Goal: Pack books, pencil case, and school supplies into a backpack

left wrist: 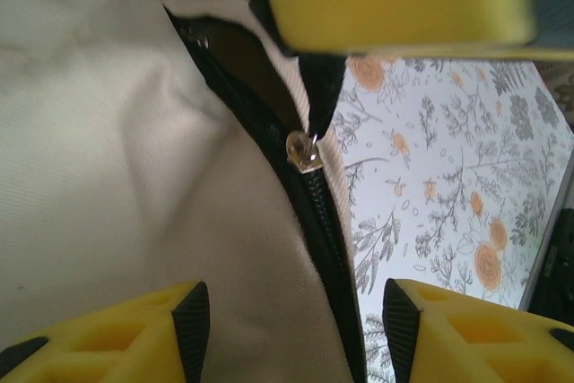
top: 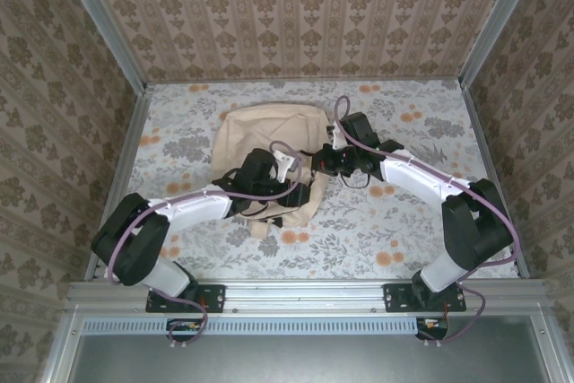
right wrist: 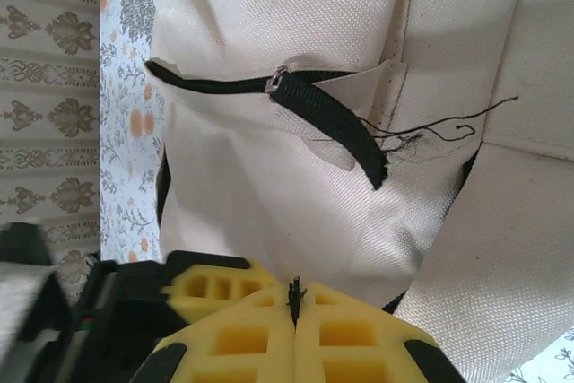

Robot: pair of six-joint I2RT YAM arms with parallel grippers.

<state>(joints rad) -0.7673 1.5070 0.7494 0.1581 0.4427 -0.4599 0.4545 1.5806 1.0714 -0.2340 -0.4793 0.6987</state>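
Observation:
The cream-beige backpack point(top: 260, 141) lies in the middle of the table. My right gripper point(right wrist: 294, 298) is shut on the thin black zipper pull point(left wrist: 320, 87), which hangs above the metal slider point(left wrist: 303, 152) on the dark zipper. In the top view the right gripper point(top: 321, 161) sits at the backpack's right edge. My left gripper point(left wrist: 296, 311) is open, its jaws straddling the cream fabric and the zipper line without clamping them. It rests over the backpack's near right corner point(top: 294, 188). The books, pencil case and school supplies are out of view.
A floral tablecloth point(top: 404, 221) covers the table, with wallpapered walls and metal rails point(top: 134, 150) on three sides. A black strap point(right wrist: 341, 118) with loose frayed threads hangs from the backpack's side in the right wrist view.

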